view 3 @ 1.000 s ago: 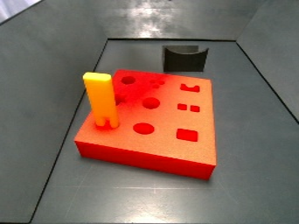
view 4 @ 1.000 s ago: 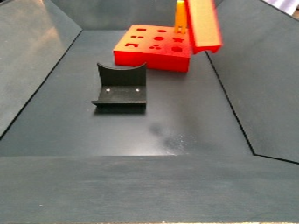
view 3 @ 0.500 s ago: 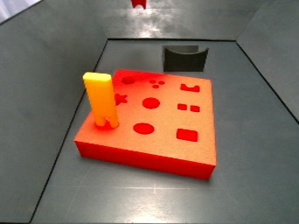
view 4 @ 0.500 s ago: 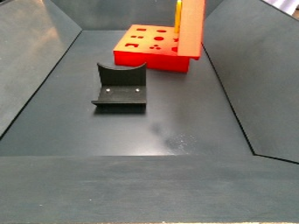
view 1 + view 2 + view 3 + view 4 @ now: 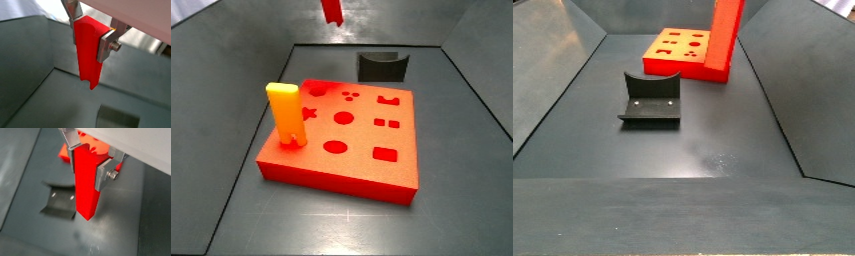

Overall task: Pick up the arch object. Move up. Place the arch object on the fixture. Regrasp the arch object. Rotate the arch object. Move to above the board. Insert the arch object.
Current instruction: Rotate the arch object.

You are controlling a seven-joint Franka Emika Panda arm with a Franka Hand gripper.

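Holding the arch object point(image 5: 88, 50) clamped between the two silver fingers point(image 5: 107, 44), my gripper point(image 5: 90, 164) sits high over the floor, the bar hanging upright with most of its length below the pads; I judge that grip near the upper end is there so the free lower end can be set down into the fixture point(image 5: 61, 202). In a wrist view the fixture lies on the floor below and a little to the side of the bar's tip, well apart from it, so I take this as the lift finished and the gripper now staying in place. In a side view the bar point(image 5: 724, 38) hangs in front of the board point(image 5: 684, 50), clear of its top face. The yellow-topped peg point(image 5: 286, 112) stands in the board near one edge, away from my path. Open floor surrounds the fixture point(image 5: 649, 98), and the sloped walls stand well back, so I expect room to descend.
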